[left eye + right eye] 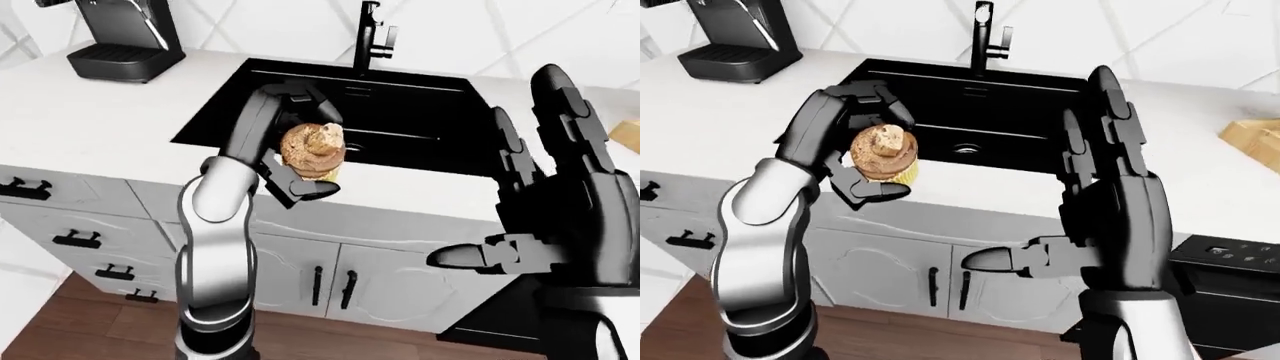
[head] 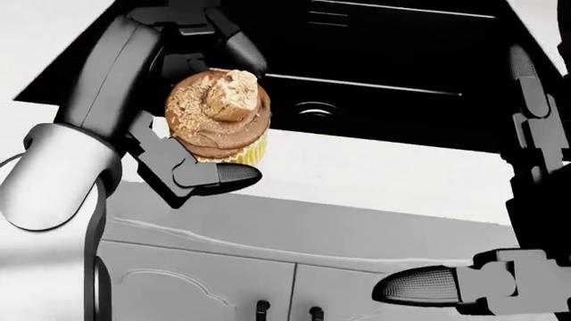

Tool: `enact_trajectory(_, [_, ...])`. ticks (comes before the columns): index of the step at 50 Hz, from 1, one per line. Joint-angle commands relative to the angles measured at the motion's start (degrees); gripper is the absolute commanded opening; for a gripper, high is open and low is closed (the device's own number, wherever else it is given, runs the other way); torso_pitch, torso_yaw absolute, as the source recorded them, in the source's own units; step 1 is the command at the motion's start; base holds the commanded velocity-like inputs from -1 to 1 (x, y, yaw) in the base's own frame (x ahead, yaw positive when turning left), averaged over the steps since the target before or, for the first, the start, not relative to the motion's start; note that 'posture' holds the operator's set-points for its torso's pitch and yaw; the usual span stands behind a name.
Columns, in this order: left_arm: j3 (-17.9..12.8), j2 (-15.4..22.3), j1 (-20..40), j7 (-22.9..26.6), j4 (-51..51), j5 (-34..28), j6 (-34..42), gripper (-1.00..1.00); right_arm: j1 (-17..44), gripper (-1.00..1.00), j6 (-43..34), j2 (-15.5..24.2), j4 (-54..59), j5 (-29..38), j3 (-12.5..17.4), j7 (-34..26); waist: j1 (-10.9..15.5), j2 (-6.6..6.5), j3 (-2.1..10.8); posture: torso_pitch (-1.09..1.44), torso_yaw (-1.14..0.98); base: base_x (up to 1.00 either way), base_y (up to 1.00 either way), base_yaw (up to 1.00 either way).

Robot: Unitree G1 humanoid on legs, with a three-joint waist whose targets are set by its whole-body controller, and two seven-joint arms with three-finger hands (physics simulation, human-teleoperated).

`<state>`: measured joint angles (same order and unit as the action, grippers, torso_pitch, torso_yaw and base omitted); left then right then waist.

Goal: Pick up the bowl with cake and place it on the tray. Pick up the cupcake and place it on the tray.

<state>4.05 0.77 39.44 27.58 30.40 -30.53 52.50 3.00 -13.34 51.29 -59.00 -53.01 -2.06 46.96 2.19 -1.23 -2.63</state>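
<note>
The coffee machine (image 1: 120,41) stands at the far left of the white table (image 1: 90,112), visible only in the two eye views. The left hand (image 2: 192,114) is closed round the cupcake (image 2: 217,117): two fingers curl over its far side and the thumb (image 2: 219,177) presses under the yellow paper cup. The cupcake is held clear of the table, above the near left edge of the black sink (image 1: 420,120), and sits upright with its brown frosting and a crumbly topping piece facing up. The faucet (image 1: 985,34) rises at the far rim of the sink. The right hand (image 1: 1095,202) is raised at the right, fingers extended upward and thumb pointing left, fully open and holding nothing. A wooden object (image 1: 1252,135) at the far right edge appears mainly in the right-eye view. The head view and the right-eye view show the sink drain (image 2: 314,108) clearly.
</note>
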Motion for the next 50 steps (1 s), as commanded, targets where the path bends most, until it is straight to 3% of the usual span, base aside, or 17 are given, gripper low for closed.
enact_trajectory(1, [0.9, -0.3, 2.4, -0.2, 2.4, 0.4, -2.0, -1.00, 1.0, 1.00, 2.1, 1.2, -1.0, 0.7, 2.6, 0.5, -0.4, -0.27, 1.20, 0.00, 0.00, 0.00, -0.98, 0.00])
enact_trajectory(6, [0.8, -0.3, 2.5, -0.1, 2.2, 0.4, -2.1, -1.00, 1.2, 1.00, 2.7, 1.5, -1.0, -0.7, 3.0, 0.8, -0.8, 2.29, 0.16, 0.00, 0.00, -0.14, -1.00, 0.00])
enact_trajectory(7, [0.8, -0.3, 2.5, -0.2, 2.2, 0.4, -2.1, -1.00, 1.2, 1.00, 2.7, 1.4, -1.0, -1.0, 3.1, 0.8, -2.5, 4.04, 0.51, 0.00, 0.00, -0.15, 0.00, -1.00])
enact_trajectory(8, [0.8, -0.3, 2.5, -0.1, 2.2, 0.4, -2.1, -1.00, 1.2, 1.00, 2.5, 1.2, -1.0, -0.9, 3.2, 0.8, -3.7, 12.48, 1.91, 0.00, 0.00, -0.16, 0.00, -1.00])
enact_trajectory(9, [0.7, -0.3, 2.7, -0.1, 2.3, 0.4, -1.9, -1.00, 1.3, 1.00, 2.6, 1.5, -1.0, -1.2, 3.4, 1.0, -3.7, 12.93, 1.75, 0.00, 0.00, -0.15, 0.00, -1.00])
enact_trajectory(10, [0.7, -0.3, 3.0, 0.1, 2.6, 0.3, -1.4, -1.00, 1.4, 1.00, 2.6, 1.9, -1.0, -1.6, 3.6, 1.3, -4.5, 9.95, 1.90, 0.00, 0.00, -0.16, 0.00, -1.00])
enact_trajectory(13, [0.9, -0.3, 3.0, 0.3, 3.3, 0.2, -0.9, -1.00, 1.8, 1.00, 3.1, 3.2, -1.0, -2.6, 4.1, 2.0, -6.1, 8.10, 3.21, 0.00, 0.00, -0.15, 0.00, -1.00])
enact_trajectory(17, [0.6, 0.0, 3.5, 0.6, 4.0, 0.1, 0.0, -1.00, 2.5, 1.00, 3.4, 4.6, -1.0, -3.6, 4.5, 3.0, -6.3, 6.33, 0.98, 0.00, 0.00, -0.15, 0.00, -1.00])
enact_trajectory(21, [0.6, 0.2, 3.6, 0.7, 4.5, 0.2, 0.4, -1.00, 2.5, 1.00, 3.8, 6.0, -1.0, -3.6, 4.7, 3.8, -1.5, 5.07, -1.60, 0.00, 0.00, 0.00, -0.05, 0.00])
enact_trajectory(28, [0.0, 0.8, 4.1, 0.8, 5.1, 0.7, 1.1, -1.00, 4.2, 1.00, 3.5, 6.9, -1.0, -4.5, 4.1, 4.4, -3.5, 1.17, -1.31, 0.00, 0.00, 0.00, -0.05, 0.00])
enact_trajectory(30, [0.1, 0.9, 4.0, 0.7, 5.1, 0.8, 1.2, -1.00, 4.4, 1.00, 3.3, 6.9, -1.0, -4.6, 4.1, 4.4, -2.8, -5.00, 1.17, 0.00, 0.00, 0.00, -0.54, 0.00])
enact_trajectory(31, [0.2, 1.0, 4.1, 0.8, 5.3, 0.7, 1.4, -1.00, 4.5, 1.00, 3.2, 6.9, -1.0, -4.7, 4.1, 4.4, -2.9, -1.74, -1.76, 0.00, 0.00, 0.00, -0.87, 0.00])
enact_trajectory(32, [0.2, 1.0, 4.2, 0.8, 5.5, 0.7, 1.6, -1.00, 4.5, 1.00, 3.2, 7.0, -1.0, -4.8, 4.2, 4.4, -3.6, -2.57, 0.22, 0.00, 0.00, 0.00, -0.88, 0.00])
enact_trajectory(34, [0.2, 1.0, 4.1, 0.7, 5.3, 0.7, 1.5, -1.00, 4.6, 1.00, 3.1, 6.9, -1.0, -4.7, 4.2, 4.3, -3.2, -2.20, 1.33, 0.00, 0.00, 0.00, -0.88, 0.00])
enact_trajectory(45, [-0.1, 1.3, 4.7, 0.6, 4.8, 1.1, 1.4, -1.00, 6.0, 1.00, 1.8, 6.5, -1.0, -4.9, 3.7, 4.1, -0.9, 3.09, 0.06, 0.00, 0.00, 0.00, -0.88, 0.00])
enact_trajectory(48, [-0.1, 1.4, 4.6, 0.5, 4.8, 1.2, 1.4, -1.00, 5.5, 1.00, 2.3, 6.2, -1.0, -4.0, 3.2, 3.9, -0.5, 5.12, 0.43, 0.00, 0.00, 0.00, -0.88, 0.00])
enact_trajectory(50, [-0.1, 1.4, 4.7, 0.5, 4.9, 1.2, 1.4, -1.00, 5.3, 1.00, 2.5, 6.2, -1.0, -3.8, 3.1, 3.9, -0.5, 8.80, 1.40, 0.00, 0.00, 0.00, -0.88, 0.00])
